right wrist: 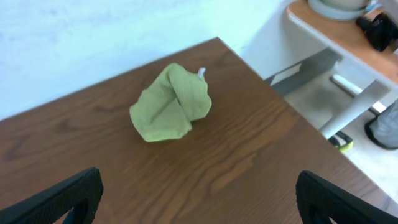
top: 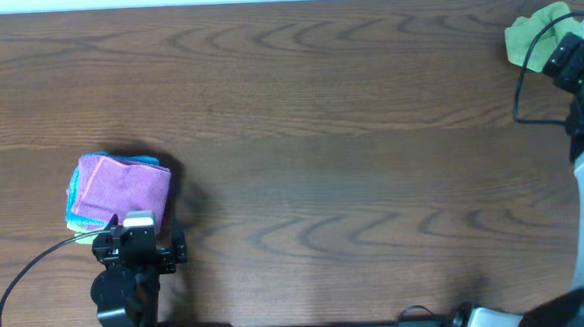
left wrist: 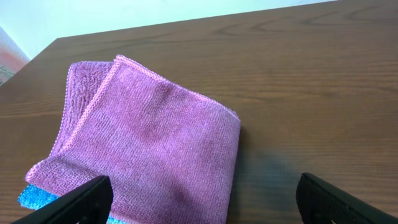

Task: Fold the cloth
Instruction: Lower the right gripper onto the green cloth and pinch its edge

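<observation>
The cloth (right wrist: 171,102) lies crumpled (white tag (right wrist: 201,73) apparently uppermost).

Overhead we look straight down on the desk (top: 300,133). Our close left wrist view shares the pink cloth (left wrist: 155,143) with it; our right, the cloth (right wrist: 171,102) at the far right corner.

Dark wooden table (top: 320,132) against a pale wall (right wrist: 93,37).
</observation>
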`<state>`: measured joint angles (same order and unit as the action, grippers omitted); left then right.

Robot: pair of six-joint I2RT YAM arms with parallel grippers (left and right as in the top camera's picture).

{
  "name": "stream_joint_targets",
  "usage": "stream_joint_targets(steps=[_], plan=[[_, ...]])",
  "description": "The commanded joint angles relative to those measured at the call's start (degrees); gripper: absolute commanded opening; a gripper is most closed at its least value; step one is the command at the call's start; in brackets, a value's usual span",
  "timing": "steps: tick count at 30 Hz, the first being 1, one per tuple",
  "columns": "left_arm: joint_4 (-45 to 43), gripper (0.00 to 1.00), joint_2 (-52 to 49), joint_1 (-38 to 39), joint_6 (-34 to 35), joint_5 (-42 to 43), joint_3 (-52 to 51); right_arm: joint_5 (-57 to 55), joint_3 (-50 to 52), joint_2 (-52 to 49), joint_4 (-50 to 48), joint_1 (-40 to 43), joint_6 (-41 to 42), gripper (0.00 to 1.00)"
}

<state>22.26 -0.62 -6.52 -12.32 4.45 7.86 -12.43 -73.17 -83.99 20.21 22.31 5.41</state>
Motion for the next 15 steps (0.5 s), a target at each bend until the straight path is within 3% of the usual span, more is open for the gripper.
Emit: stream_joint_targets(steps=[1,7,15], plan=[[0.35,0.95,0.37,0.35,-0.98,-0.39,-1.20,0.63,-1.22,-3.76,0.04,0.55,0.37,0.99],[0.35,0.95,0.37,0.35,-1.01,-0.39,-1.20,0.63,-5.16,-9.88,-0.46,0.57,0.98,0.99],[0.35,0.95,0.37,0.33,-0.98,-0.39,-1.20,0.59,-21.64,-22.73,4.39,0.74,0.96,0.99]])
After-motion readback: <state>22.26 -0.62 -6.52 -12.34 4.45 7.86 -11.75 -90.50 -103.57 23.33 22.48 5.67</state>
